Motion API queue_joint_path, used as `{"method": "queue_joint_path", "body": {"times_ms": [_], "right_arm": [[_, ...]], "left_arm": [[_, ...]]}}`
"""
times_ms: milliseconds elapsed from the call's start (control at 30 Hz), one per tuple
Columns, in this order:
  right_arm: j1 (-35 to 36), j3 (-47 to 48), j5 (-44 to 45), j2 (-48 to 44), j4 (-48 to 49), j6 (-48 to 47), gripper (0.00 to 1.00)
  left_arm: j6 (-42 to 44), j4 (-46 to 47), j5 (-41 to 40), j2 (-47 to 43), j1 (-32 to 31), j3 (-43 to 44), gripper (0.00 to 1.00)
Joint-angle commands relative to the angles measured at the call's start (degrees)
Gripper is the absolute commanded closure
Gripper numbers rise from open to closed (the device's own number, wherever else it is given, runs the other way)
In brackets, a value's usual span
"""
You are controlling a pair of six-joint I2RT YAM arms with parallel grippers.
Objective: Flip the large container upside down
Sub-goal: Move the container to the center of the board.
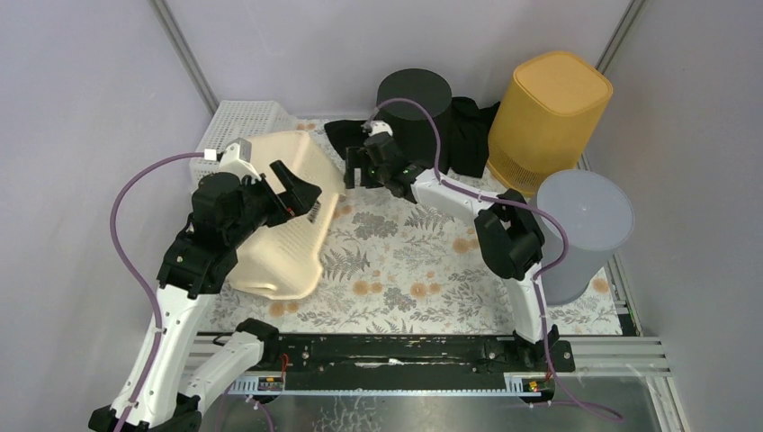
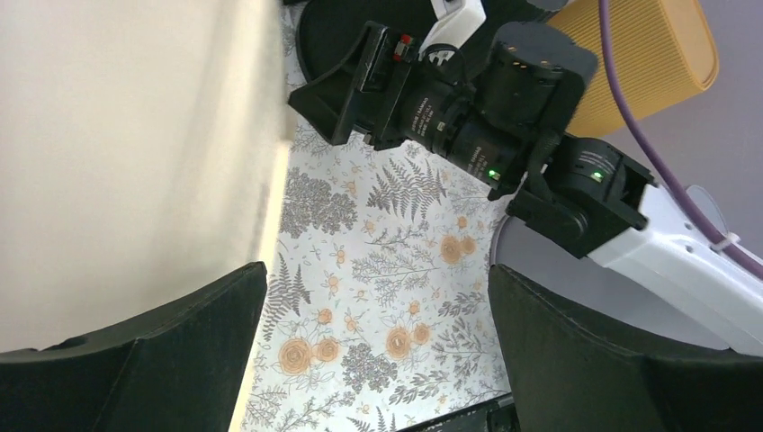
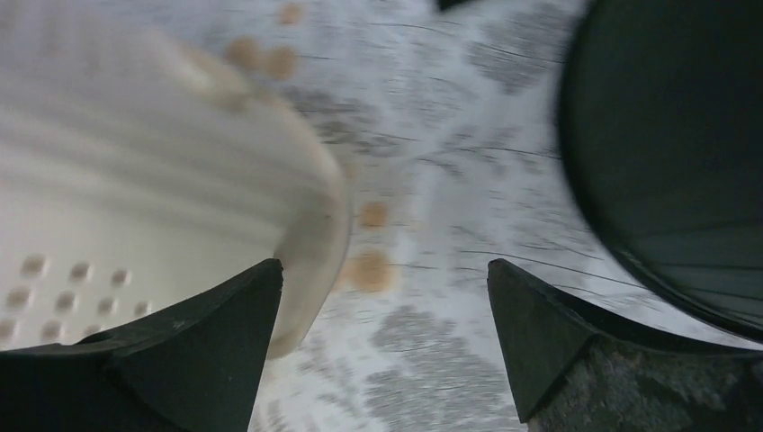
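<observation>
The large cream container (image 1: pixel 288 243) lies tipped on its side at the left of the floral mat, its perforated wall facing right. It fills the left of the left wrist view (image 2: pixel 117 153). Its rim and holed inside show in the right wrist view (image 3: pixel 135 207). My left gripper (image 1: pixel 301 193) is open beside the container's upper right edge, with only mat between its jaws (image 2: pixel 378 351). My right gripper (image 1: pixel 355 166) is open just right of the container's far rim, and its left finger overlaps that rim in the blurred right wrist view (image 3: pixel 382 342).
A black cylinder (image 1: pixel 414 94) and black cloth (image 1: pixel 468 126) stand behind the right gripper. A yellow bin (image 1: pixel 549 117) is at the back right, a grey bin (image 1: pixel 580 229) at the right edge, and a white basket (image 1: pixel 238 121) at the back left. The right arm (image 2: pixel 468 126) crosses the left wrist view.
</observation>
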Motion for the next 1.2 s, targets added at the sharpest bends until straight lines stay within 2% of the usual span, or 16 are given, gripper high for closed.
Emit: {"method": "queue_joint_path", "body": {"times_ms": [0, 267, 400, 533, 767, 833, 1033, 1167], "right_arm": [[-0.55, -3.80, 8.76, 4.08, 0.89, 0.48, 0.08], [-3.83, -12.00, 7.00, -1.42, 1.34, 1.83, 0.06], [-3.84, -15.73, 6.62, -8.37, 0.04, -0.32, 0.04], [-3.81, -17.07, 5.71, -16.49, -5.80, -3.00, 0.01], [-3.77, -20.51, -7.33, -29.04, -11.07, -2.94, 0.04], [-3.71, -21.97, -9.95, -31.35, -11.05, -2.17, 0.05], [-3.71, -23.11, -13.95, -34.83, -10.53, -1.13, 0.07], [-3.71, -22.57, -18.42, -35.10, -10.30, -0.65, 0.07]], "left_arm": [[0.91, 4.14, -1.69, -0.67, 0.36, -1.27, 0.00], [1.29, 0.93, -2.73, -1.98, 0.35, -4.45, 0.00], [1.76, -2.81, -2.30, -3.13, 0.36, -3.83, 0.00], [1.83, -8.58, -1.91, -3.28, 0.34, -3.04, 0.00], [0.37, -17.91, 0.51, -3.33, 0.36, -2.15, 0.02], [0.08, -20.43, 1.32, -2.94, 0.36, -1.17, 0.08], [-1.78, -27.06, 2.43, -2.86, 0.36, 0.55, 0.42], [-2.22, -32.05, 1.94, -1.86, 0.38, 1.81, 0.46]]}}
